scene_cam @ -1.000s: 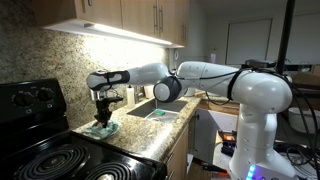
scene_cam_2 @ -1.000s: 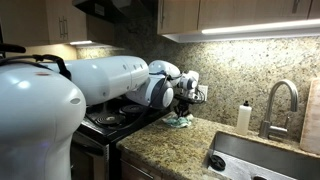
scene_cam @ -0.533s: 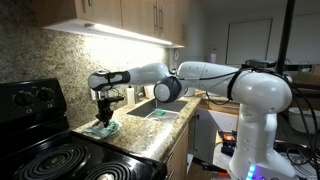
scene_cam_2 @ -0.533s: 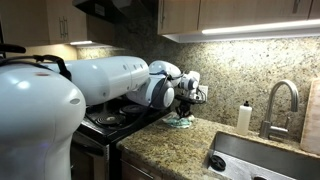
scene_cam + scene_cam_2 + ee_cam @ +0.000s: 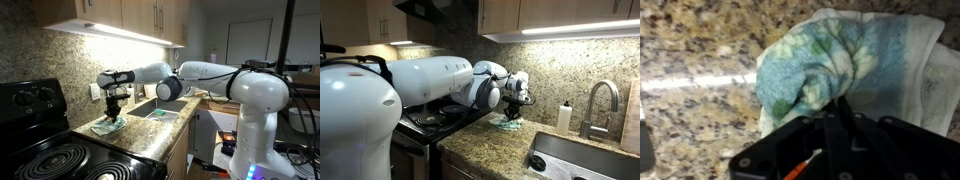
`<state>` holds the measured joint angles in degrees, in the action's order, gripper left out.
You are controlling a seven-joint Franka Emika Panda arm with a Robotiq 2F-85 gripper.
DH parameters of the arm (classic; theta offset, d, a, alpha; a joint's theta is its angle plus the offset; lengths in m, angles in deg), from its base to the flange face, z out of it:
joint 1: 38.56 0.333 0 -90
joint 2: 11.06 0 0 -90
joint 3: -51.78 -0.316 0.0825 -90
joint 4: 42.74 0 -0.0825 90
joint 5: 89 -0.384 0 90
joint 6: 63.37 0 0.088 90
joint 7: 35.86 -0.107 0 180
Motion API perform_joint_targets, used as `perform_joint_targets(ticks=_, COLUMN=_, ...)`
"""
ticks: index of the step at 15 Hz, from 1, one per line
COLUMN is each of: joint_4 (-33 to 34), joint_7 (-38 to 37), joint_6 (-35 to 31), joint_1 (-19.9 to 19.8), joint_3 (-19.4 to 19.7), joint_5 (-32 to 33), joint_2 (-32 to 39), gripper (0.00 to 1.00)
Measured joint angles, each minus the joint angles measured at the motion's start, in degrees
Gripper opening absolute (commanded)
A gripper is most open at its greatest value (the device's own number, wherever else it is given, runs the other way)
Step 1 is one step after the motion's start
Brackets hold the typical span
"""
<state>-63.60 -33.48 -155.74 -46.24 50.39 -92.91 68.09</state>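
Note:
A light blue and green cloth (image 5: 830, 65) with a white edge lies bunched on the speckled granite counter (image 5: 700, 60). My gripper (image 5: 840, 108) points down onto it, its fingers pressed together and pinching a fold of the cloth. In both exterior views the gripper (image 5: 115, 110) (image 5: 516, 108) stands just above the counter, and the cloth (image 5: 107, 127) (image 5: 511, 125) trails beneath it. The fingertips themselves are partly hidden by the fabric.
A black stove (image 5: 45, 160) with coil burners sits beside the cloth. Farther along the counter are a sink (image 5: 585, 165), a faucet (image 5: 600, 98) and a white bottle (image 5: 563, 118). The stone backsplash (image 5: 60, 60) and the wall cabinets (image 5: 130, 15) close in behind and above.
The gripper has slid along the counter away from the stove, toward the sink, dragging the cloth with it. It stayed shut throughout.

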Motion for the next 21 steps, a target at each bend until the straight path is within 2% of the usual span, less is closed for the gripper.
perform_joint_targets(ticks=7, joint_4=0.0, joint_7=-2.9, joint_6=-0.6, joint_1=-5.3, joint_3=2.1, joint_5=0.0, joint_2=0.0, gripper=0.08)
perform_joint_targets(ticks=11, joint_4=0.0, joint_7=-4.7, joint_6=-0.6, joint_1=-5.4, joint_3=2.9, joint_5=0.1, joint_2=0.0, gripper=0.07)
perform_joint_targets(ticks=13, joint_4=0.0, joint_7=-7.9, joint_6=-1.3, joint_1=-5.0, joint_3=3.3, joint_5=0.2, joint_2=0.1, gripper=0.08)
perform_joint_targets(ticks=21, joint_4=0.0, joint_7=-20.1, joint_6=-12.8, joint_1=-4.7, joint_3=2.9, joint_5=-0.1, joint_2=1.3, gripper=0.08)
